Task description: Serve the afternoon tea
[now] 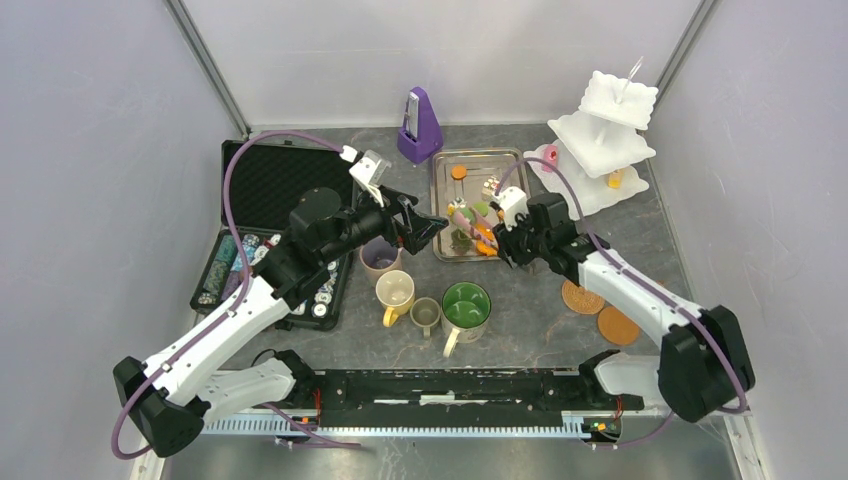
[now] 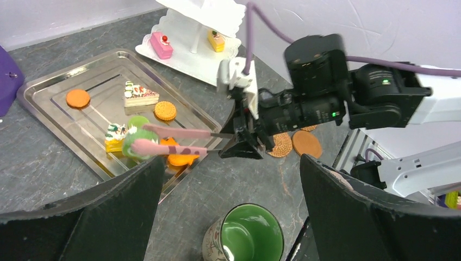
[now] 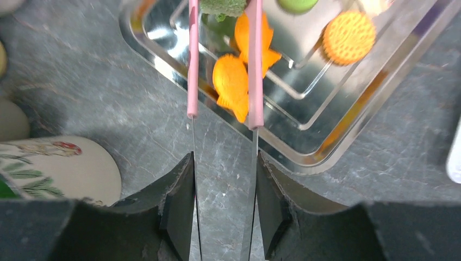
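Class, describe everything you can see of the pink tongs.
The tongs have two thin metal arms sleeved in pink toward the tips. The right gripper is shut on their bare metal end, reaching them out over the tray. Their tips sit either side of a green pastry.

mugs (image 1: 394, 291) clustered in front of tray (image 1: 478, 160); stand (image 1: 600, 140) right of tray; coasters (image 1: 581, 297) right of mugs; case (image 1: 262, 185) far left

We logged a dark grey, stone-veined table top (image 1: 530, 335), enclosed on three sides by plain pale walls (image 1: 90, 120) with a faint lilac tint. Metal corner posts (image 1: 205, 65) ran up at the back. Lighting was even and soft; its source, possibly overhead, lay outside our views.
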### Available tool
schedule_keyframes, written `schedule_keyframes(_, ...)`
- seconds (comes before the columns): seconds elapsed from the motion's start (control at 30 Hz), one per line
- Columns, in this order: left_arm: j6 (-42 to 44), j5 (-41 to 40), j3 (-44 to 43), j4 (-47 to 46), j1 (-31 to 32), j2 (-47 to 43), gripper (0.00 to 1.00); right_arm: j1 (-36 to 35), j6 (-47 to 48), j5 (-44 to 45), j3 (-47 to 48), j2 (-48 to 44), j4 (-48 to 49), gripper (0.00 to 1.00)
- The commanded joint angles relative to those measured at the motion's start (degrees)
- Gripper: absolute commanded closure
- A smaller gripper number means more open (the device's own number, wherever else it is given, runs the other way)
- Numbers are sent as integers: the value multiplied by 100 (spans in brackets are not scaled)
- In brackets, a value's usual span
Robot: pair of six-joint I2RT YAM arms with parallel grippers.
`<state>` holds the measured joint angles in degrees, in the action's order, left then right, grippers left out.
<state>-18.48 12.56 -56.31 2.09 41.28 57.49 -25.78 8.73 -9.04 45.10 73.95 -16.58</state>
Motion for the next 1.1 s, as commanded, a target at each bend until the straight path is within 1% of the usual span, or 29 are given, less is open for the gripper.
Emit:
schedule_keyframes(0.0, 179, 54, -200, -125, 30, 29, 0, 15, -480, 221, 0, -770, 874, 88)
schedule_keyframes(0.07, 184, 45, -195, -130, 30, 25, 0, 52, -655, 576, -90, -1065, 1033, 89)
schedule_keyframes(0.13, 178, 45, -200, -132, 30, 21, 0, 94, -761, 1201, -190, -1304, 1057, 87)
schedule_keyframes(0.23, 183, 45, -196, -127, 30, 12, 0, 280, -985, 2339, -228, -1354, 655, 85)
schedule_keyframes(0.27, 189, 45, -196, -130, 30, 0, 0, 466, -1129, 2430, -234, -1325, 527, 85)
schedule_keyframes(0.43, 184, 54, -199, -129, 30, -7, 0, 1520, -1692, 1832, -379, -1192, 109, 85)
schedule_keyframes(0.5, 175, 54, -196, -130, 30, -10, 0, 1714, -1730, 1821, -363, -1119, 31, 85)
schedule_keyframes(0.73, 161, 64, -196, -138, 30, -35, 0, 1999, -1621, 2768, -238, -732, 103, 84)
schedule_keyframes(0.9, 170, 63, -196, -136, 30, -37, 0, 2090, -1608, 2811, -174, -357, 401, 82)
schedule_keyframes(1.07, 174, 52, -192, -139, 38, -26, 0, 2146, -1401, 2963, -90, -130, 694, 79)
